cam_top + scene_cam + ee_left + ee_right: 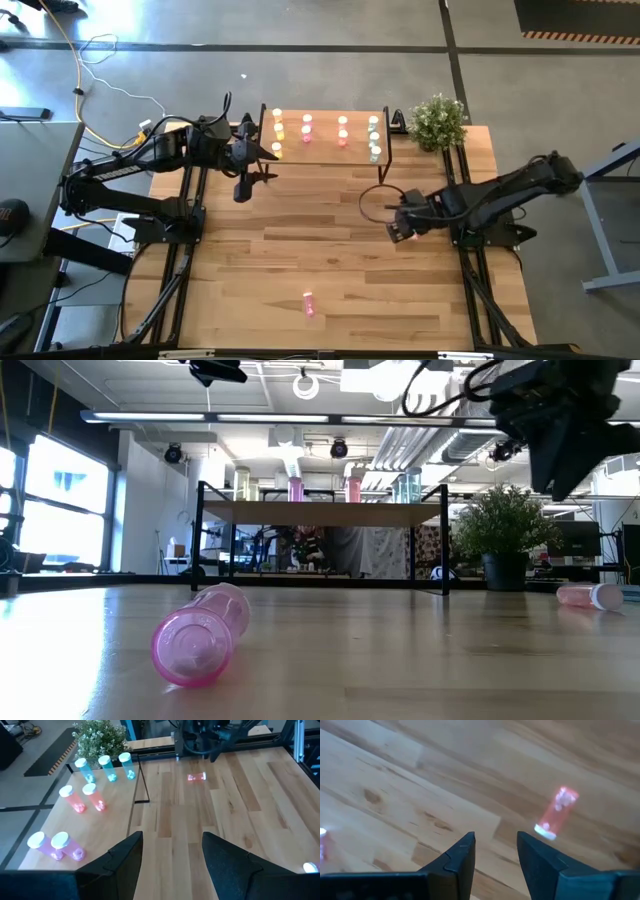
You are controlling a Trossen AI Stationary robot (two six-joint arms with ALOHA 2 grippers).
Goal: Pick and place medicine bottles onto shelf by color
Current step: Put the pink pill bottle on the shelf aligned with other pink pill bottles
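Note:
The shelf (325, 150) stands at the table's far edge with several bottles upright on it, in rows of yellow (278, 128), pink (307, 128), red (342, 131) and pale green (374, 138). A reddish bottle (556, 813) lies on its side on the table's right half. My right gripper (495, 852) hangs open well above the table, pointing steeply down, with this bottle beside its fingers and apart from them. A pink bottle (309, 305) lies on its side near the front edge. My left gripper (172, 857) waits open in the air by the shelf's left end.
A potted green plant (437, 120) stands at the far right corner beside the shelf. A dark cable loop (378, 200) hangs off the right arm over the table. Bare wood lies between the shelf and the pink bottle (200, 635).

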